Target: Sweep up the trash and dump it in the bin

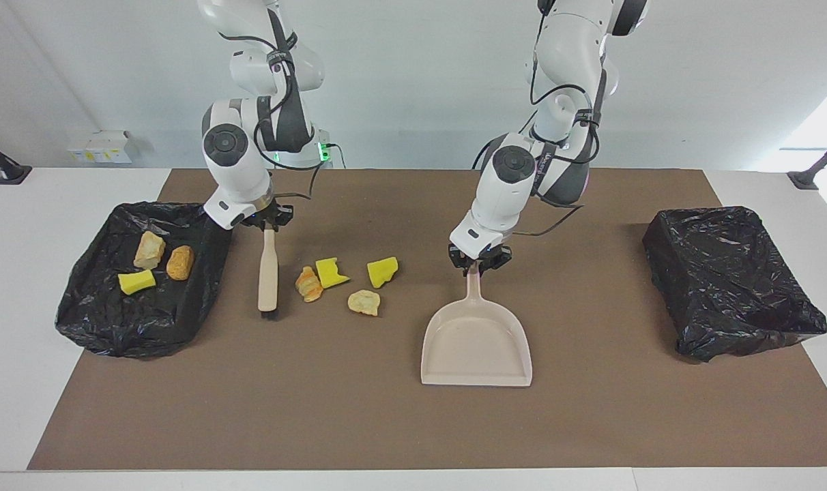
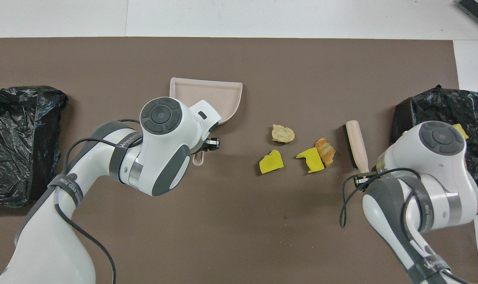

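Left gripper point(image 1: 478, 262) clamps dustpan point(image 1: 476, 344) handle; right gripper point(image 1: 268, 221) clamps brush point(image 1: 268, 271) handle. Four trash scraps point(image 1: 345, 281) lie between brush and dustpan; three more in bin point(image 1: 99, 327) beside brush. Bare mat point(image 1: 359, 423) surrounds dustpan

On the worktop point(image 1: 359, 429), four loose scraps of trash point(image 1: 345, 281) lie between the beige brush point(image 1: 268, 273) and the beige plastic dustpan point(image 1: 476, 341). The brush lies beside the black-lined bin point(image 1: 106, 320) at the right arm's end, with three more scraps point(image 1: 155, 262) in it. A second black-lined bin point(image 1: 731, 279) sits at the left arm's end, well apart from the dustpan.
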Robot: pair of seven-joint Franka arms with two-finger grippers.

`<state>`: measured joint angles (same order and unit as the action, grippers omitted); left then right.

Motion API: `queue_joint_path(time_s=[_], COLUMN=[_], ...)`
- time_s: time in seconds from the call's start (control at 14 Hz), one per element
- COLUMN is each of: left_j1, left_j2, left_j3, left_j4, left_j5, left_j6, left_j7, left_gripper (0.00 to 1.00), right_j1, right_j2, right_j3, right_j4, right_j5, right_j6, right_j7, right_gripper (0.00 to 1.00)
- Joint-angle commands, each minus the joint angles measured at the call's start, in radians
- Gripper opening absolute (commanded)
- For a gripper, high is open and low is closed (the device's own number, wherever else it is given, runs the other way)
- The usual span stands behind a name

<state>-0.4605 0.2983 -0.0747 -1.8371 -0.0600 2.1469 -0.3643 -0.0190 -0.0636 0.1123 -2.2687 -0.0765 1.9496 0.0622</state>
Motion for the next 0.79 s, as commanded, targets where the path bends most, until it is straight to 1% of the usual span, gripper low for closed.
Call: queue_joint_path(time_s=[0.0,0.21,0.36,0.5,0.64,0.72], left_j1=[0.065,0.167,0.247,0.324,0.388,0.396], left_j2=[-0.074,-0.172,-0.237,-0.271,-0.277,-0.277], left_j3=[0.001,0.001,0.001,0.001,0.000,0.001], left_j4=[0.001,-0.002,-0.005,-0.005,-0.005,-0.005], left_j5=[0.006,0.005,0.005,0.005,0.006,0.006], left_j6=[-0.103,-0.223,-0.275,-0.306,-0.335,-0.355], left_j7=[0.163,0.435,0.646,0.851,1.079,1.182], left_gripper=[0.00,0.00,0.00,0.00,0.00,0.00], right_j1=[-0.007,-0.003,0.008,0.036,0.056,0.057], right_j2=[-0.061,-0.050,-0.050,-0.050,-0.050,-0.048], right_j3=[0.010,0.010,0.013,0.012,0.012,0.012], right_j4=[-0.057,-0.057,-0.057,-0.055,-0.054,-0.051], right_j5=[0.004,0.004,0.026,0.059,0.063,0.063], right_j6=[0.028,0.031,0.031,0.029,0.026,0.025], right_j7=[-0.028,-0.024,-0.019,-0.016,-0.018,-0.031], right_gripper=[0.00,0.00,0.00,0.00,0.00,0.00])
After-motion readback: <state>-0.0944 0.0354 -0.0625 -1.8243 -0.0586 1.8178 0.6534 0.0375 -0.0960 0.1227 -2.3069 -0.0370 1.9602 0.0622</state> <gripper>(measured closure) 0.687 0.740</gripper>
